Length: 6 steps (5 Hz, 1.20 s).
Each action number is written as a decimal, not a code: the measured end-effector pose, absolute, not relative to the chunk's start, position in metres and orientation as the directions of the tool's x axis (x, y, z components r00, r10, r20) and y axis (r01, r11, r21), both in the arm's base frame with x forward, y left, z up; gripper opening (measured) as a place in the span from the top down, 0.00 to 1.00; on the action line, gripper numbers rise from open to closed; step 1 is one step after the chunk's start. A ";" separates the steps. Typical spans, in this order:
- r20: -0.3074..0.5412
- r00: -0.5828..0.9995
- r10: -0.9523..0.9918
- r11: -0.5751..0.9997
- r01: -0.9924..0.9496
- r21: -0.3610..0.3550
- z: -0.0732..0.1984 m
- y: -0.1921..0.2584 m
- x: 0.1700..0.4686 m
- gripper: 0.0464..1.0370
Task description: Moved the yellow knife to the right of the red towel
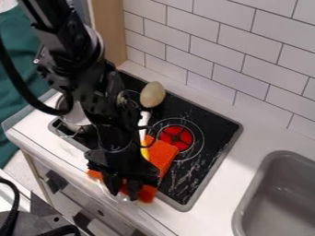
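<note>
One tool (pixel 124 195), black, hangs over the front edge of the stove (pixel 220 159), low and left of centre in the frame; it is partly open, but whether it is gripping the red towel (pixel 164 156) cannot be determined. The towel extends from the frame's middle to beneath the tool. The yellow knife (pixel 144 151) is near the centre, partly hidden by the arm, at the left edge of the towel's upper part. A red burner (pixel 177 137) is noted right of the towel, and a grey sink (pixel 280 196) at lower right.
</note>
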State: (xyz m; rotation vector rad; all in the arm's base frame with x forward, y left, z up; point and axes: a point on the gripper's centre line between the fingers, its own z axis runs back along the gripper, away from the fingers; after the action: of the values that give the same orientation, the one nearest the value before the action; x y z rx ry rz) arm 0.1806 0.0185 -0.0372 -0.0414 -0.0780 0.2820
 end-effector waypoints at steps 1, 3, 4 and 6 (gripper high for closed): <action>0.088 0.965 0.249 0.969 -0.248 -0.020 -0.019 0.007 0.184 0.91; 0.156 0.959 0.235 0.972 -0.234 -0.026 0.007 -0.020 0.202 0.83; 0.140 0.939 0.314 0.949 -0.309 -0.054 0.000 -0.021 0.209 0.57; 0.089 0.885 0.456 0.890 -0.452 -0.067 -0.022 0.004 0.222 0.03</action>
State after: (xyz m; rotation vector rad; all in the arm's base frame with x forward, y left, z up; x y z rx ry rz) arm 0.2216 0.0036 -0.0225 -0.0447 -0.1036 0.4722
